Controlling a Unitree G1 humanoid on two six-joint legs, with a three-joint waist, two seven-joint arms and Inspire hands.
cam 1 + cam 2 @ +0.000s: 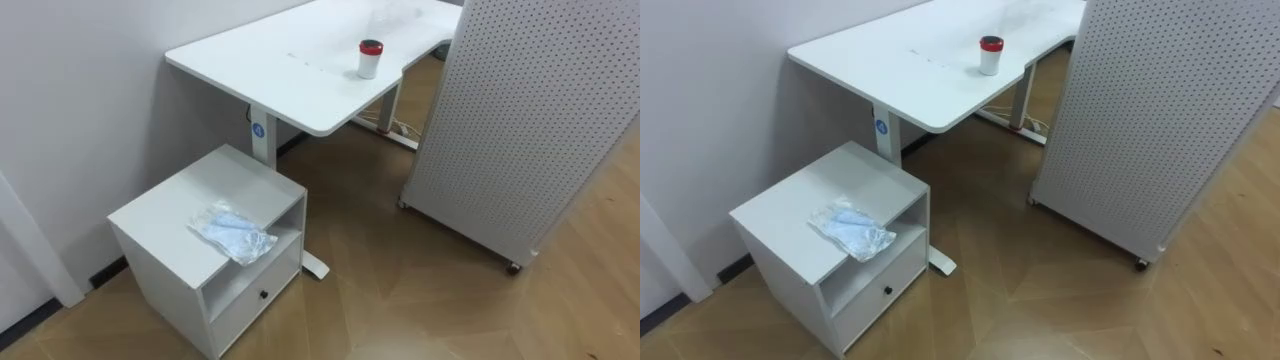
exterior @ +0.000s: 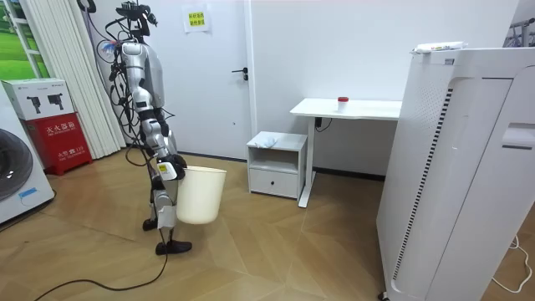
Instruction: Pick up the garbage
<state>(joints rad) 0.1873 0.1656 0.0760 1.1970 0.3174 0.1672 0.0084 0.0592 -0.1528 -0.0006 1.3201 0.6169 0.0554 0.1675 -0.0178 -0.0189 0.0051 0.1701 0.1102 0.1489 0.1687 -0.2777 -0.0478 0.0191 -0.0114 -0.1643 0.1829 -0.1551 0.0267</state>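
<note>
Crumpled plastic garbage (image 1: 232, 235) lies at the white cabinet's (image 1: 160, 215) front top edge, open floor before the cabinet; well off it, right hand (image 2: 169, 170) at a bin's (image 2: 201, 196) rim, grip unclear

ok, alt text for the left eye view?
A crumpled plastic bag lies on top of a white cabinet with an open shelf and a drawer, beside a white desk. A white cup with a red lid stands on the desk; a white perforated panel on casters stands at right.
</note>
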